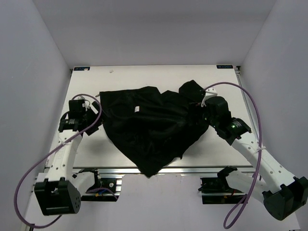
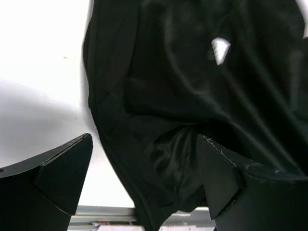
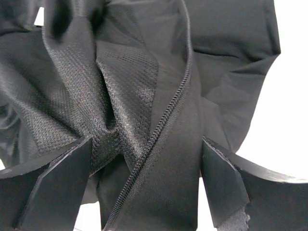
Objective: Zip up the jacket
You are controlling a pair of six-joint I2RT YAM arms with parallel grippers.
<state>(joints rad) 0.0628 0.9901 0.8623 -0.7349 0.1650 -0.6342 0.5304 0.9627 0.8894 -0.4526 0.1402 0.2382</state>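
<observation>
Two end effectors [image 2: 144,139] [image 3: 147,140], one jacket [image 1: 149,125]

**Top view:** the jacket [image 1: 149,127] lies crumpled, black on black, so its zipper line, sleeves and hood cannot be told apart. Its pale chest mark [image 1: 136,109] is too small to read. The right gripper [image 1: 206,111] merges with the dark fabric, fingertips indistinct.

**Right wrist view:** the zipper [image 3: 166,115] is cut off at the top and bottom edges.

**Left wrist view:** the jacket runs past the top and right edges.
</observation>
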